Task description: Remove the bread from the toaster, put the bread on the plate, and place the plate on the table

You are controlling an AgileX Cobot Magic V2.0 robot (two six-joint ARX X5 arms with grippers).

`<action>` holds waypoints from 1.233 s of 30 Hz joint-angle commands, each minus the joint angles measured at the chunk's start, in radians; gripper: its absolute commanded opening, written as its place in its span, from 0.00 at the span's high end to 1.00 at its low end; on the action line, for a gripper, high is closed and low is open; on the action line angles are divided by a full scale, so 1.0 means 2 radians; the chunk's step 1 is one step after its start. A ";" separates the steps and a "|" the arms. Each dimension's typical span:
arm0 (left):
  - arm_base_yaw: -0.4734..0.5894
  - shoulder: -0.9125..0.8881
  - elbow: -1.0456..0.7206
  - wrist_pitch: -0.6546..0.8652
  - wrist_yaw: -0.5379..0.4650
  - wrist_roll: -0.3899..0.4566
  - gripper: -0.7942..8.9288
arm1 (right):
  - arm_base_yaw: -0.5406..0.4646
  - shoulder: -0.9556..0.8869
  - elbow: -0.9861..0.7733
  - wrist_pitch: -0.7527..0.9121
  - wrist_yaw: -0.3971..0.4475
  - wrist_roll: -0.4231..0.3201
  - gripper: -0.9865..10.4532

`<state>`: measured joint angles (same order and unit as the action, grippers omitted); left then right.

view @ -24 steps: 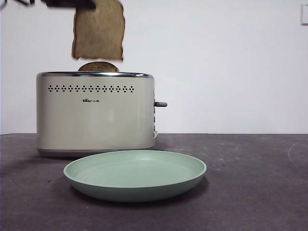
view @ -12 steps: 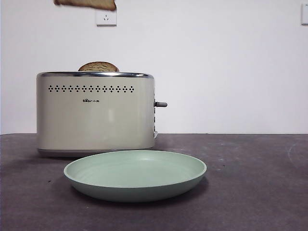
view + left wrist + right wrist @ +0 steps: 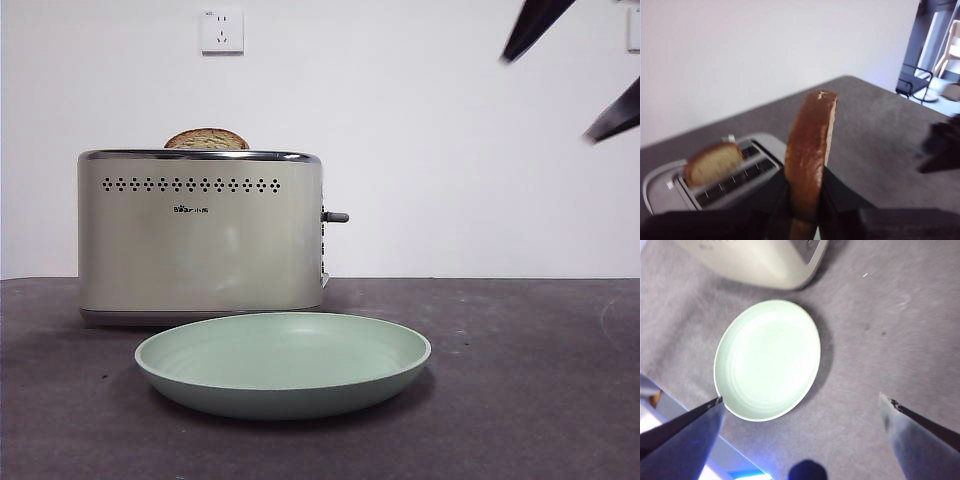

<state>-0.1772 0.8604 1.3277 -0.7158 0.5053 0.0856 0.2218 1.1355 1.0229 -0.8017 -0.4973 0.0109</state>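
Observation:
My left gripper (image 3: 805, 202) is shut on a slice of bread (image 3: 810, 150), brown crust facing the camera, held high above the cream toaster (image 3: 670, 187). This gripper and its slice are above the front view's top edge. A second slice (image 3: 206, 139) stands in the toaster (image 3: 200, 235), and it also shows in the left wrist view (image 3: 711, 163). The mint-green plate (image 3: 283, 362) lies on the table (image 3: 520, 400) in front of the toaster. My right gripper (image 3: 547, 99) is open, high at the right; in its wrist view (image 3: 802, 402) it hangs above the plate (image 3: 767, 360).
The toaster's grey lever (image 3: 335, 217) sticks out on its right side. A wall socket (image 3: 221, 30) is on the white wall behind. The toaster's corner (image 3: 760, 262) shows in the right wrist view. The right arm is a dark blur (image 3: 940, 147) in the left wrist view.
The held slice has risen out of the top of the front view. The right gripper's two black jaw tips have come into view at the top right.

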 commanded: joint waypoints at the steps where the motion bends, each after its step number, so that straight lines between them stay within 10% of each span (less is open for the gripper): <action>1: -0.004 -0.017 0.001 -0.032 0.004 -0.008 0.93 | 0.017 0.038 0.001 0.020 0.001 0.000 0.52; 18: -0.004 -0.046 0.001 -0.153 0.054 -0.006 0.93 | 0.089 0.243 0.001 0.125 0.003 0.009 0.54; 37: -0.004 -0.046 0.001 -0.154 0.054 -0.006 0.93 | 0.101 0.326 0.001 0.164 0.004 0.013 0.78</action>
<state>-0.1818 0.7719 1.3277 -1.0279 0.6067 0.0772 0.4198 1.7782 1.0229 -0.4774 -0.4892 0.0303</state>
